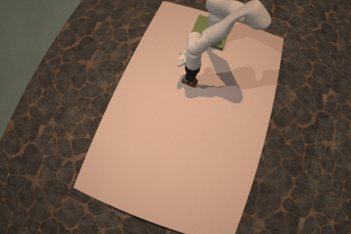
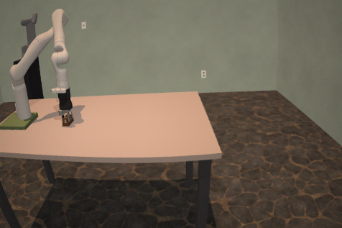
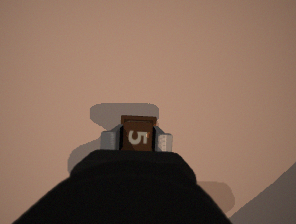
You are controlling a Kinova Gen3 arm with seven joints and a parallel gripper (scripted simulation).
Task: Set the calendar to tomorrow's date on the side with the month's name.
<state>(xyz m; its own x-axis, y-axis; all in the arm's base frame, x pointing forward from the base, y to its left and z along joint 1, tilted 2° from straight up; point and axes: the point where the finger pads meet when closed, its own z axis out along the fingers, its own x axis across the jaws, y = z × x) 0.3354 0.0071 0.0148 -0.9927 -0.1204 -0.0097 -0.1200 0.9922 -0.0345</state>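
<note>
My gripper (image 3: 138, 134) points straight down and is shut on a brown wooden cube (image 3: 138, 134). In the wrist view the cube's face towards the camera shows a white 5, lying on its side. The pale fingers sit on the cube's left and right sides. In the top view the gripper (image 1: 190, 79) holds the cube (image 1: 191, 83) low at the table top, near the arm's base. The exterior view shows the same cube under the gripper (image 2: 67, 116). I cannot tell whether it touches the table. The brown tray is in view under the cube, but no second cube is.
The arm's green base plate (image 1: 209, 33) lies at the table's far end, close behind the gripper. The pink table top (image 1: 184, 125) stretches wide towards the near edge. A dark stand (image 2: 31, 67) is behind the table at the left.
</note>
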